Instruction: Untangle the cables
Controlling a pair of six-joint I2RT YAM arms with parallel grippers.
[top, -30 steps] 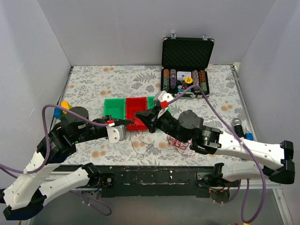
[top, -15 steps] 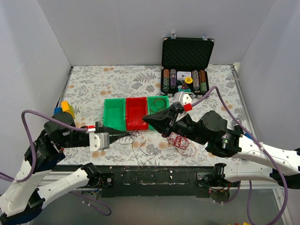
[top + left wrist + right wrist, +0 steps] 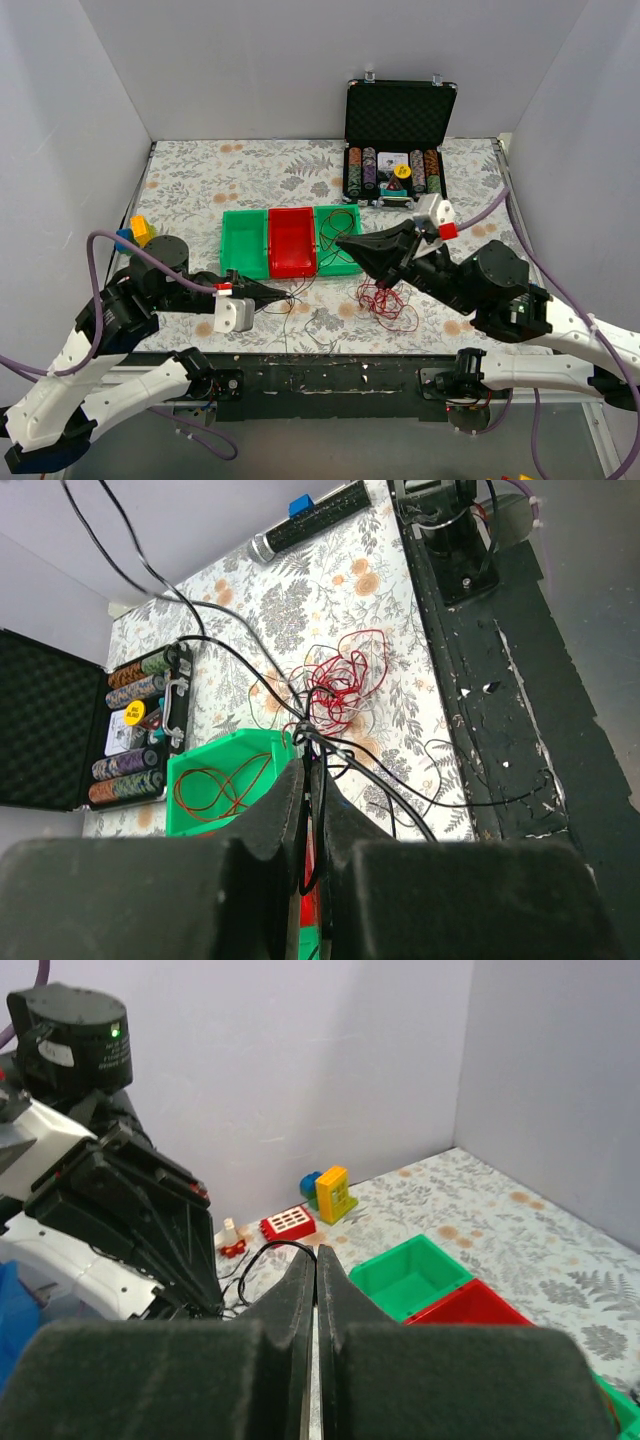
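Top view: cables (image 3: 385, 300), hair-thin red, dark and white loops, heaped on the counter (image 3: 200, 170) at 5 o'clock from the green tray (image 3: 325, 265). Dark strands run toward 9 o'clock to the left claw (image 3: 275, 293). The right claw (image 3: 345, 243) is raised at 11 o'clock of the heap. Left wrist: claw clenched on dark strands beside the knot. Right wrist: claw pinched shut, a dark strand at its tips, apparently gripped. Handling: near weightless, limp, snag-prone; best taken on one strand close to the knot.

The tabletop (image 3: 230, 170) has a matt, floral-printed covering, and its near edge is scuffed black. The bins (image 3: 243, 245) are smooth, glossy plastic. The cables (image 3: 335, 685) have thin, slick insulation. The left tool (image 3: 308, 770) and right tool (image 3: 317, 1255) look like matt black, faintly grainy plastic. The case (image 3: 400, 110) is lined with dimpled black foam.
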